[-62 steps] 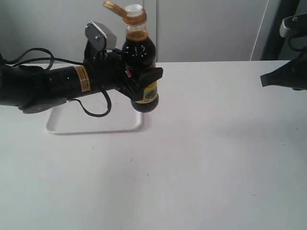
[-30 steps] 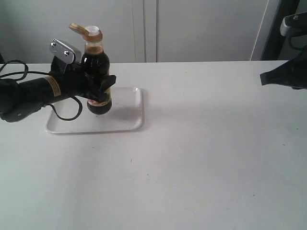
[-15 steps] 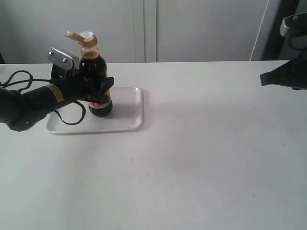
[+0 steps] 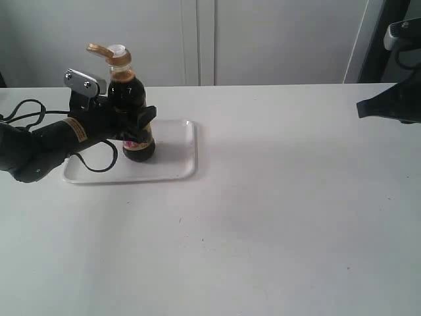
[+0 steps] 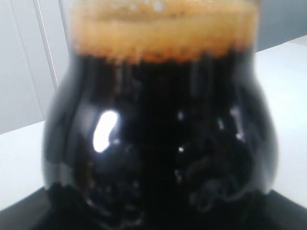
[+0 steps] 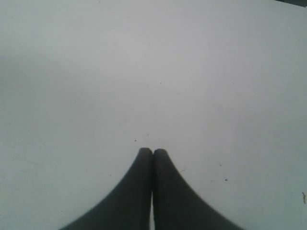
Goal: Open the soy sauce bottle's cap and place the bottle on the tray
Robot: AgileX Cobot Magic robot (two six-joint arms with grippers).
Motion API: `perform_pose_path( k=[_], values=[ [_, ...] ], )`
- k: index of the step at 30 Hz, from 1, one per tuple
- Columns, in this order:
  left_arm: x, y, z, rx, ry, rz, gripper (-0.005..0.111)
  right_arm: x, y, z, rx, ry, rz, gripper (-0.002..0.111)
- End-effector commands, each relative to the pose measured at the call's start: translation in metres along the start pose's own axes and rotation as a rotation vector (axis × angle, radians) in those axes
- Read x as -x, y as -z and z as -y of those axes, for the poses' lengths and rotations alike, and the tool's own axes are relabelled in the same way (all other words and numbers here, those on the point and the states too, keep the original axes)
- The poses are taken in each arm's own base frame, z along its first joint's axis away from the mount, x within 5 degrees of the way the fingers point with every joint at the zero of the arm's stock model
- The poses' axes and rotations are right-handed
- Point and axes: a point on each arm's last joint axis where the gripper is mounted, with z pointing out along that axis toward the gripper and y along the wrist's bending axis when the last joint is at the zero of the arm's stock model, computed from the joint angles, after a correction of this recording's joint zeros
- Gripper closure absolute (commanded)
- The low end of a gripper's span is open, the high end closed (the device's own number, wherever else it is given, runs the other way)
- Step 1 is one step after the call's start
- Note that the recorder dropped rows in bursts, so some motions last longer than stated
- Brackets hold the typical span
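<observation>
**A:** Which step is the robot working on here?

**B:** I'd say it is finishing the placing. The left claw (image 4: 136, 122) is clamping the soy sauce bottle (image 4: 126, 89) around its belly and holding it upright. The cap (image 4: 100, 49) is hanging flipped back on its hinge with the white spout showing, so the opening part looks done.

**A:** Is the bottle sitting on the tray (image 4: 179, 170)?

**B:** Its base is lying inside the rim, towards the middle. It appears to be resting on the tray floor or just above it. I cannot tell for sure whether it is touching. The wrist camera is showing only dark glass and the foam line.

**A:** What is the other arm doing?

**B:** The right claw (image 6: 153, 154) is hovering over the bare desk (image 4: 276, 217), well apart from the tray. Its fingertips are pressed together and it is gripping nothing.

**A:** So what is the next move asking for?

**B:** My guess is making sure the base is settling flat and then spreading the jaws. The claw should then be backing straight away, so that no finger is brushing the bottle, which looks easy to tip.
</observation>
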Motion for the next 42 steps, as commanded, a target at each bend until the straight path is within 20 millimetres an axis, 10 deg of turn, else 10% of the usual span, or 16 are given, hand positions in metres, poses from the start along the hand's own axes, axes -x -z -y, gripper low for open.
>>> perform_pose_path(
  k=[1, 7, 16, 42],
  values=[
    [0.019, 0.0, 0.002, -0.031, 0.016, 0.117, 0.086, -0.001, -0.001, 0.0, 0.003, -0.002, -0.006, 0.108],
    [0.018, 0.0, 0.004, -0.056, 0.016, 0.107, 0.038, -0.001, -0.001, -0.001, 0.005, 0.013, -0.005, 0.108],
    [0.018, 0.0, 0.005, -0.073, 0.01, 0.103, 0.012, -0.001, -0.001, -0.001, 0.007, 0.011, -0.005, 0.108],
    [0.107, 0.029, 0.014, -0.048, -0.098, 0.21, 0.011, -0.001, -0.001, -0.001, 0.007, 0.032, -0.005, 0.108]
  ],
)
